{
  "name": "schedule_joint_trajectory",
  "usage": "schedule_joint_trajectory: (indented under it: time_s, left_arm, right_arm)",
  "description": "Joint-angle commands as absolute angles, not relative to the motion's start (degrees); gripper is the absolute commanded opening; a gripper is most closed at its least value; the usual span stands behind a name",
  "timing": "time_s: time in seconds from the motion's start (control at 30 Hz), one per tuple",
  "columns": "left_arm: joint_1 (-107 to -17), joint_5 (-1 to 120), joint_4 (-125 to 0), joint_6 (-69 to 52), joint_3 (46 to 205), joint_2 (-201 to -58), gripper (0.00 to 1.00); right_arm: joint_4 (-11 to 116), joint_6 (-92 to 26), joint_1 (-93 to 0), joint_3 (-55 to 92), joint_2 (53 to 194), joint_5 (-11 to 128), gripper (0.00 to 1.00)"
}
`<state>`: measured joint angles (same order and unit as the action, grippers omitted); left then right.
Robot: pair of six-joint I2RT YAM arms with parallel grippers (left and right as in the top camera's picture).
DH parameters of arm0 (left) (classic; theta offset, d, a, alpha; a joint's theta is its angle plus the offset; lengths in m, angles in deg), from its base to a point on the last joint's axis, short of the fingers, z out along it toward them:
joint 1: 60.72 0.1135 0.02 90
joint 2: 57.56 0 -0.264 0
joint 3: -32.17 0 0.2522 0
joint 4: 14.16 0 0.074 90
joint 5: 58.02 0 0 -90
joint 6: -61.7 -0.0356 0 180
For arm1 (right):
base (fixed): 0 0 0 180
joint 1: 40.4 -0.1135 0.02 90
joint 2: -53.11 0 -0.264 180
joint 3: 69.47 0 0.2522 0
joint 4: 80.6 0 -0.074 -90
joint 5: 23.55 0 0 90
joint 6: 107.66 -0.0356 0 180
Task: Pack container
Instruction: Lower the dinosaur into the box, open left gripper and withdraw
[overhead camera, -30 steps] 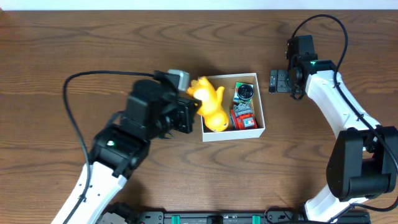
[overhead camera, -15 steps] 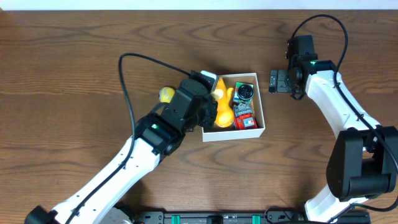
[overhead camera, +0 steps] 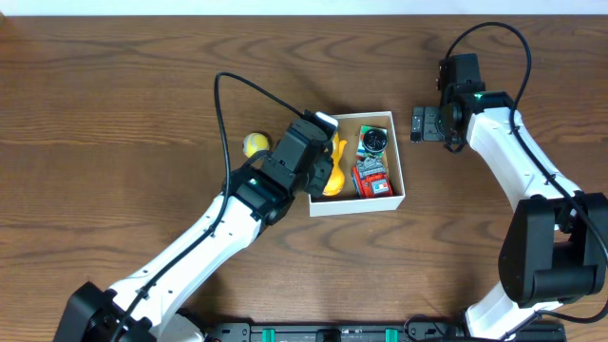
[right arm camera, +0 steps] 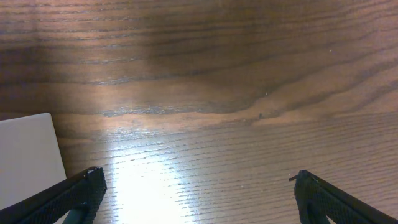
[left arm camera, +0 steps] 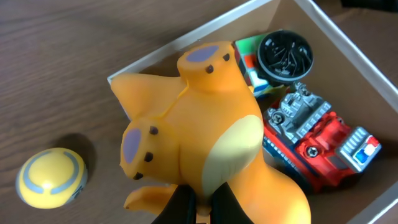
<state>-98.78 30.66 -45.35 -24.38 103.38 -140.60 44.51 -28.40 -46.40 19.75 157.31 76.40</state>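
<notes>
The left gripper (left arm camera: 200,208), nearly closed, pinches the orange toy (left arm camera: 199,124) over the container (left arm camera: 348,46) below; a red truck (left arm camera: 323,134) is already inside. A yellow ball (left arm camera: 51,177) to its left is unpacked. The right gripper (right arm camera: 199,186) gapes wide.

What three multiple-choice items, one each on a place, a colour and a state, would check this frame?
1. Where is the yellow ball?
A. In the container
B. On the table, outside the container
C. In the right gripper

2. What colour is the toy figure that the left gripper holds?
A. Orange
B. Green
C. Black

3. How is the right gripper?
A. Shut on the yellow ball
B. Shut on the container's wall
C. Open, holding nothing

Key: B, the yellow ball lies on the wood beside the container's wall; A, the left wrist view shows the toy figure between the fingers is orange; C, the right wrist view shows its fingers wide apart over the table.
</notes>
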Motion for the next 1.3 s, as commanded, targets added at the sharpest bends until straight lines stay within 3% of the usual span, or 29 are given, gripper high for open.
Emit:
schedule_joint_trajectory:
  time_s: [0.0,0.7,0.8,0.9,0.97,1.07,1.27]
  left_arm:
    - [-99.7,30.5,-44.9,-25.9,104.0,-140.8,0.06]
    - [-102.3,30.5,-44.9,-24.6,104.0,-143.0,0.08]
    - [-102.3,30.5,-44.9,-24.6,104.0,-143.4,0.17]
    - [-102.3,30.4,-44.9,-24.6,104.0,-143.3,0.42]
    - [-102.3,30.4,-44.9,-24.6,104.0,-143.3,0.50]
    - [-102.3,30.4,-44.9,-24.6,104.0,-143.2,0.58]
    - [-102.2,28.3,-44.7,-24.6,104.0,-141.8,0.61]
  right_arm:
    - [44.5,-29.4,-46.0,19.7,157.6,76.9,0.99]
    - [44.5,-29.4,-46.0,19.7,157.6,76.9,0.99]
    - [44.5,-29.4,-46.0,19.7,157.6,76.9,0.99]
    - [44.5,-29.4,-46.0,19.7,157.6,76.9,0.99]
    - [44.5,-29.4,-46.0,19.7,157.6,76.9,0.99]
    - [44.5,-29.4,-46.0,19.7,157.6,76.9,0.99]
    - [44.5,-29.4,-46.0,19.7,157.6,76.9,0.99]
